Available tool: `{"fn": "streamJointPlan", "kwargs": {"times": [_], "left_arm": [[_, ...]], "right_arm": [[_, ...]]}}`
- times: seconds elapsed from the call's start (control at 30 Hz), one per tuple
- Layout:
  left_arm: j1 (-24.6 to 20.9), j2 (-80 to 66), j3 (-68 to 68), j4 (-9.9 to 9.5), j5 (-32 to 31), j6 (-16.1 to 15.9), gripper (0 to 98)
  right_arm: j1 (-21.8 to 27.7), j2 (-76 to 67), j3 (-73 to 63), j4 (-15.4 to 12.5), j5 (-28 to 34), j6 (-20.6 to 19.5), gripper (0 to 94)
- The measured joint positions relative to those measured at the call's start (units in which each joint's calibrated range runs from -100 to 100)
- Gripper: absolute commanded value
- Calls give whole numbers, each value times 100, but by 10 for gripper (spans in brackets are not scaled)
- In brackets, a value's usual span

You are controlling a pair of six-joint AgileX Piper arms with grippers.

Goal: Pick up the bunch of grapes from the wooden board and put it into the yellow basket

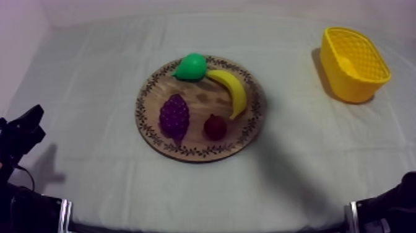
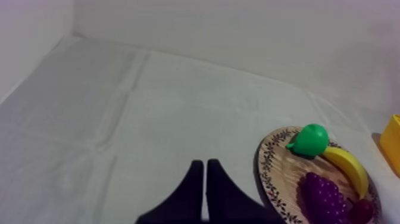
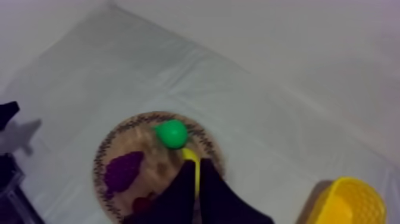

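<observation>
The purple bunch of grapes (image 1: 174,116) lies on the left half of the round wooden board (image 1: 201,99), at the table's middle. The yellow basket (image 1: 354,63) stands at the far right. My left gripper (image 1: 34,116) rests low at the left edge, well away from the board; in the left wrist view its fingers (image 2: 205,164) lie together as a narrow wedge, with the grapes (image 2: 324,196) off to their side. My right gripper (image 3: 197,164) is shut on nothing and is held high, away from the board (image 3: 146,143), the grapes (image 3: 123,171) and the basket (image 3: 351,205).
Also on the board are a green pear (image 1: 191,67) at the far edge, a banana (image 1: 232,92) on the right and a small red fruit (image 1: 215,127) just right of the grapes. My right arm (image 1: 396,204) is raised high.
</observation>
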Motion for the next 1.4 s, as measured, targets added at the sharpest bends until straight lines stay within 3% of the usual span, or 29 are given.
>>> {"fn": "streamJointPlan", "kwargs": {"times": [0.2,0.37,0.57,0.93,1.4], "left_arm": [[0,0,0,0,0,0,1],[0,0,0,0,0,0,1],[0,0,0,0,0,0,1],[0,0,0,0,0,0,1],[0,0,0,0,0,0,1]], "right_arm": [[-434,696,-715,7,750,-497,4],[-596,1199,-1295,-177,1227,-803,4],[-787,1788,-1901,-90,1803,-1255,3],[-984,2808,-2240,-55,1952,-1911,2],[-1058,3716,-2438,-152,1967,-2230,5]]}}
